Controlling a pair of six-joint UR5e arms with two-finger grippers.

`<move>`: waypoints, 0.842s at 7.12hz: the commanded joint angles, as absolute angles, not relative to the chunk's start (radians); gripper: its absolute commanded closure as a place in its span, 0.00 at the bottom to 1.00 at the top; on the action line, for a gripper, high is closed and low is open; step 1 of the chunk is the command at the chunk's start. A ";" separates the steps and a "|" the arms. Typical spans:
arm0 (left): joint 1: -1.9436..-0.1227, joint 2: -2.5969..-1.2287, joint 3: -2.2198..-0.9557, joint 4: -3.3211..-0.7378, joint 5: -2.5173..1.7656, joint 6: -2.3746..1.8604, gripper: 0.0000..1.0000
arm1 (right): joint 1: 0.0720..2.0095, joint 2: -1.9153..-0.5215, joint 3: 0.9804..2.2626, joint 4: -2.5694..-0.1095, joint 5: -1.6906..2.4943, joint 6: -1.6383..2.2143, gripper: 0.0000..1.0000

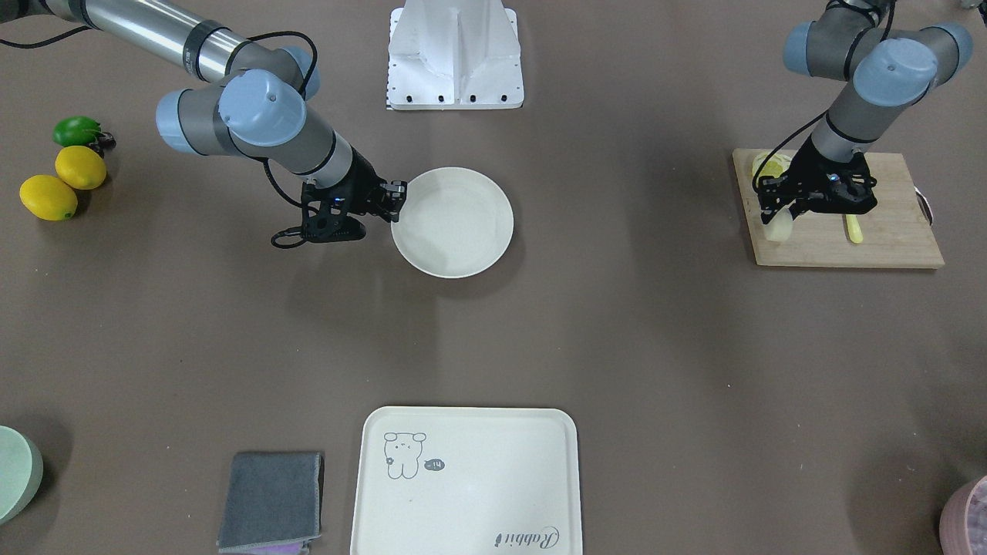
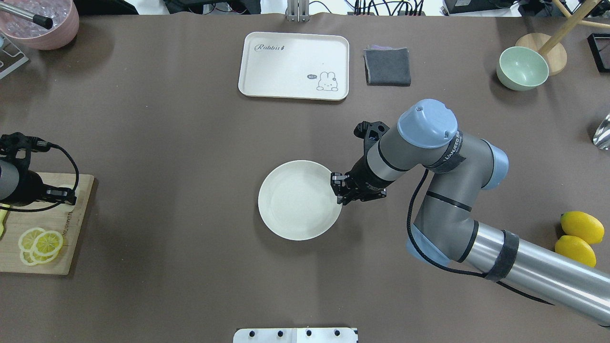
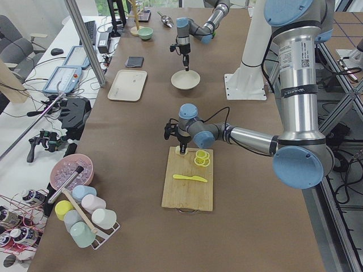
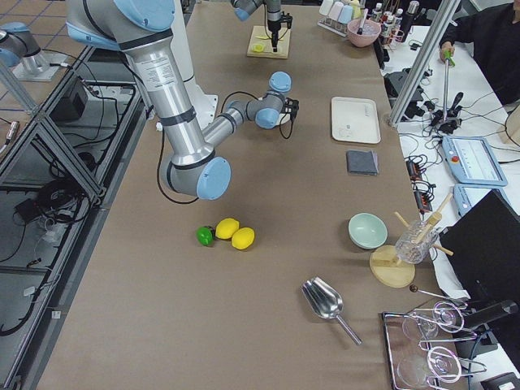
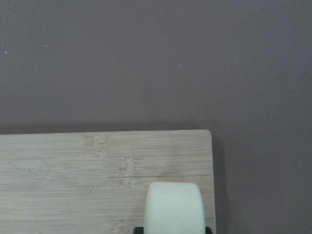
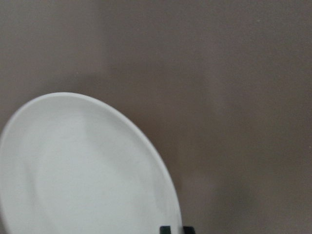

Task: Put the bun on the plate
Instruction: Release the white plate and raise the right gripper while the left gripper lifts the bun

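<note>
The bun (image 1: pixel 779 226), a small pale cream block, is held in my left gripper (image 1: pixel 780 216), which is shut on it above the near corner of the wooden cutting board (image 1: pixel 887 247). In the left wrist view the bun (image 5: pixel 173 207) sits between the fingertips at the bottom edge, and I cannot tell whether it touches the board. The round cream-white plate (image 2: pixel 295 205) lies mid-table with nothing on it. My right gripper (image 2: pixel 340 190) is at the plate's rim, its fingers close together on the edge of the plate (image 6: pixel 73 170).
Lemon slices (image 2: pixel 40 243) and a yellow knife (image 1: pixel 853 229) lie on the cutting board. A rabbit tray (image 2: pixel 286 66), grey cloth (image 2: pixel 387 66) and green bowl (image 2: pixel 522 69) stand at the far side. Two lemons (image 2: pixel 581 227) lie by the right arm.
</note>
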State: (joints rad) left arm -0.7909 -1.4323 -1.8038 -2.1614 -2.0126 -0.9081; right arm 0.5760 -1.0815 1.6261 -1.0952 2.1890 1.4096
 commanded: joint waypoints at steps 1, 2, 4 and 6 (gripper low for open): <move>-0.792 -1.433 -1.810 -2.161 -2.014 -0.908 0.58 | 0.568 -1.086 1.624 -1.054 2.149 1.463 0.00; -0.792 -1.442 -1.810 -2.161 -2.014 -0.910 0.58 | 0.569 -1.085 1.637 -1.054 2.149 1.469 0.00; -0.798 -1.468 -1.847 -2.148 -2.019 -0.923 0.58 | 0.641 -1.158 1.737 -1.058 2.183 1.457 0.00; -0.799 -1.607 -1.899 -1.999 -2.016 -0.999 0.58 | 0.741 -1.210 1.741 -1.062 2.264 1.412 0.00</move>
State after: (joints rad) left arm -0.7982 -1.5204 -1.8620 -2.1018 -2.0175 -0.9426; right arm 0.6855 -1.1741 1.7360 -1.0602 2.2260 1.4464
